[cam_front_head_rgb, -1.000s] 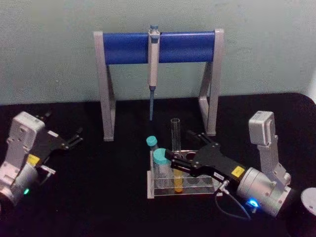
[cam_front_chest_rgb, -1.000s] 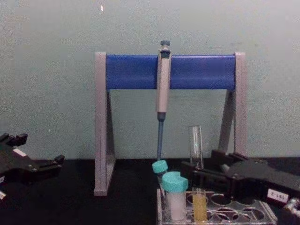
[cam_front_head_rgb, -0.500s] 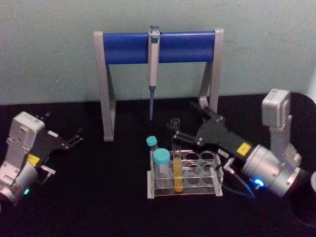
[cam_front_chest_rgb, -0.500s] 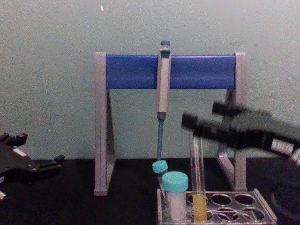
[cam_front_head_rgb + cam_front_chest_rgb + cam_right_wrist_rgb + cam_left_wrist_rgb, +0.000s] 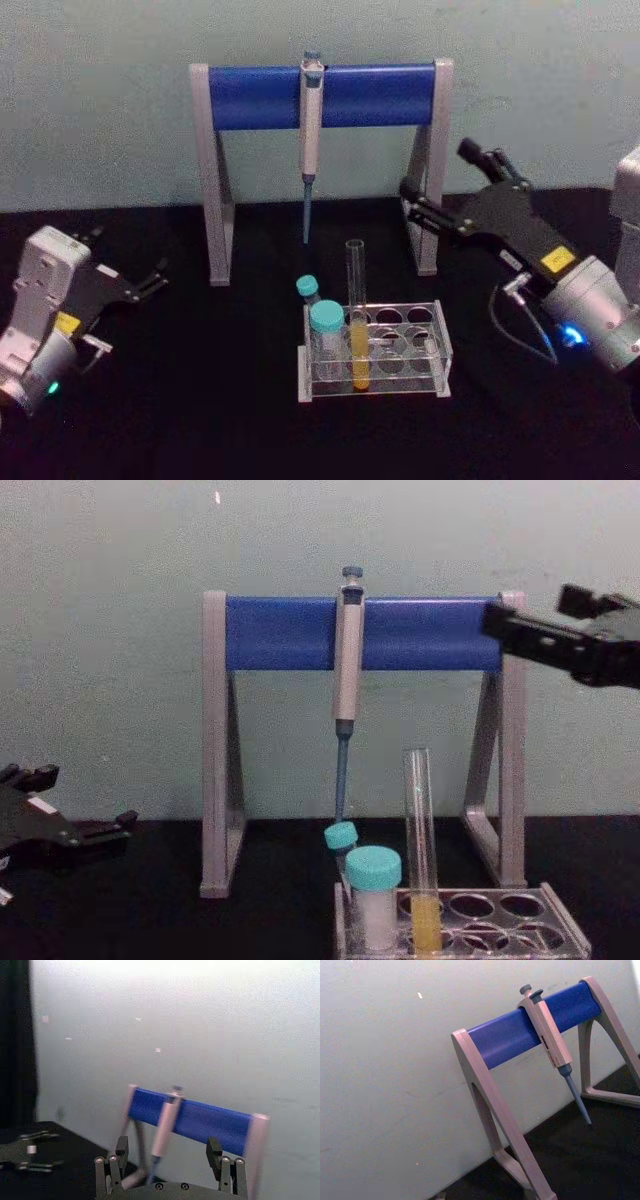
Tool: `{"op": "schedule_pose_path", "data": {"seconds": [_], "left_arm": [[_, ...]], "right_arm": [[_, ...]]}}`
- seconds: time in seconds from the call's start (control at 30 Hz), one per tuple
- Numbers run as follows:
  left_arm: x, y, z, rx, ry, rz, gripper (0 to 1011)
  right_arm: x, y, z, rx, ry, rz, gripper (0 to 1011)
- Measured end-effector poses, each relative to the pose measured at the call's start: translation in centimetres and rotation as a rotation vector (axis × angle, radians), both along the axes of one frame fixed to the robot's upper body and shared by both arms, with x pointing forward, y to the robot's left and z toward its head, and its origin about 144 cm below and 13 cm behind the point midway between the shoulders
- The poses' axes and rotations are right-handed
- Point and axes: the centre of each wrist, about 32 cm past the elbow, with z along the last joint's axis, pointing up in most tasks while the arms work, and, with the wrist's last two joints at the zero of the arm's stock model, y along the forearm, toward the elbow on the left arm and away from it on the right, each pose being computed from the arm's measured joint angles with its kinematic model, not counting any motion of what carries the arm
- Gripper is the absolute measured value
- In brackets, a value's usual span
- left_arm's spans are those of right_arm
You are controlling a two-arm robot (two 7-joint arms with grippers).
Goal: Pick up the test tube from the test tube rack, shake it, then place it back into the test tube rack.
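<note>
The test tube [image 5: 355, 300] [image 5: 419, 840], clear glass with yellow-orange liquid at the bottom, stands upright in a front hole of the clear test tube rack [image 5: 420, 350] [image 5: 500, 932]. Nothing touches it. My right gripper [image 5: 436, 170] [image 5: 530, 608] [image 5: 167, 1160] hovers high and to the right of the rack, near the stand's right leg. It is open, with nothing between its fingers. My left gripper [image 5: 153, 277] [image 5: 85, 800] rests open at the far left of the table.
Two teal-capped vials [image 5: 325, 320] [image 5: 373, 868] sit at the rack's left end, beside the tube. Behind the rack stands a grey-and-blue pipette stand [image 5: 320, 95] [image 5: 420, 632] [image 5: 520, 1035] with a pipette [image 5: 310, 130] [image 5: 347, 660] [image 5: 552, 1045] hanging from it. The tabletop is black.
My right gripper has drawn away from the test tube, rising up and back to the right. The tube stays standing in the rack. The left arm has not moved.
</note>
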Motion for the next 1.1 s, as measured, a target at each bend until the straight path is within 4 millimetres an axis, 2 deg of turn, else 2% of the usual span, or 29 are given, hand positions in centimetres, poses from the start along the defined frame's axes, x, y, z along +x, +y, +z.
{"op": "schedule_pose_path", "data": {"seconds": [0.27, 0.53, 1.1], "left_arm": [[0.0, 0.0, 0.0, 0.000, 0.000, 0.000, 1001], [0.0, 0.0, 0.0, 0.000, 0.000, 0.000, 1001], [0.0, 0.0, 0.0, 0.000, 0.000, 0.000, 1001]], "right_arm": [[-1.2, -0.7, -0.8, 0.007, 0.032, -0.178, 1000], [-2.0, -0.2, -2.4, -0.055, 0.129, -0.344, 1000], [-2.3, 0.8, -6.4, -0.106, 0.332, -0.437, 1000]]}}
